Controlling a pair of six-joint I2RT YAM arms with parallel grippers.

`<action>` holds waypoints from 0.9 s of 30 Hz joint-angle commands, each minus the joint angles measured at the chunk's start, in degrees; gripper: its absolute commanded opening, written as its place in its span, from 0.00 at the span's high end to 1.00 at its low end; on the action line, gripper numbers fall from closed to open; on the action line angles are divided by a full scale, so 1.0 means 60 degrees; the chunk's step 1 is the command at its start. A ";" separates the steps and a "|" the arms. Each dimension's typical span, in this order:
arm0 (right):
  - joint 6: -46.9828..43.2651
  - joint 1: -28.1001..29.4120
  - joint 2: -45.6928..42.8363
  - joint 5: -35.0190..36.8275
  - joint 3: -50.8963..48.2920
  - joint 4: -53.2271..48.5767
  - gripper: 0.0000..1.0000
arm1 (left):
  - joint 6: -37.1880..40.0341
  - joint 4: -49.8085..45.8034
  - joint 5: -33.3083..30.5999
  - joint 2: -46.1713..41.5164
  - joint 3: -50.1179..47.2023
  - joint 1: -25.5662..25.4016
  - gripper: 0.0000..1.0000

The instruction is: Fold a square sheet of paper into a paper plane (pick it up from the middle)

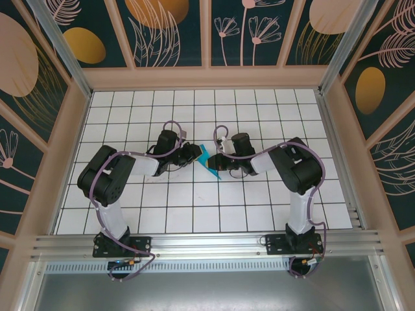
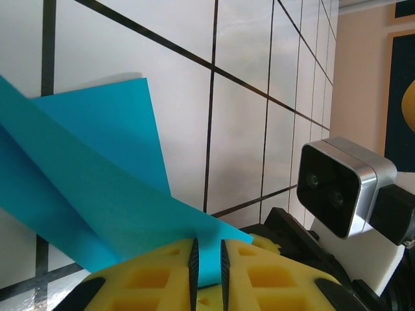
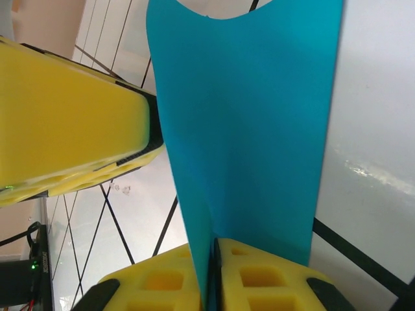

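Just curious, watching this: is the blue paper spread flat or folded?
Folded: the paper shows overlapping layers, between the left hand and right hand.

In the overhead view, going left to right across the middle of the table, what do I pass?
left arm → left tool → teal paper → right tool → right arm

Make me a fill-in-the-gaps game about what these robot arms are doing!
1. The left gripper and right gripper are both at the ___.
2. Their fingers are coloured ___.
3. The table has white tiles with ___ lines.
Missing words: paper, yellow, black.
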 commanded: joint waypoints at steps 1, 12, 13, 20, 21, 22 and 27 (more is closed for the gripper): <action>-0.0060 -0.0169 0.0142 -0.0034 0.0269 -0.0547 0.84 | 0.0122 0.0429 0.0096 -0.0034 -0.0055 -0.0081 0.80; -0.0376 -0.0125 0.0211 0.0421 0.0574 -0.1305 0.84 | 0.0128 0.0485 0.0035 0.0197 0.0144 -0.0068 0.83; -0.0376 -0.0111 0.0200 0.0429 0.0601 -0.1339 0.83 | 0.0118 0.0427 0.0010 0.0237 0.0147 -0.0081 0.84; -0.0376 -0.0096 -0.0014 0.0455 0.0790 -0.1516 0.79 | 0.0289 -0.0256 -0.0417 0.0297 0.0189 -0.0085 0.85; -0.0376 -0.0096 -0.0036 0.0452 0.0826 -0.1552 0.78 | 0.0297 -0.0296 -0.0447 0.0334 0.0202 -0.0081 0.85; -0.0376 -0.0096 -0.0079 0.0433 0.0849 -0.1568 0.78 | 0.0284 -0.0303 -0.0441 0.0362 0.0203 -0.0077 0.85; -0.0338 -0.0095 -0.0246 0.0491 0.0950 -0.1669 0.76 | 0.0308 -0.0435 -0.0475 0.0425 0.0249 -0.0081 0.86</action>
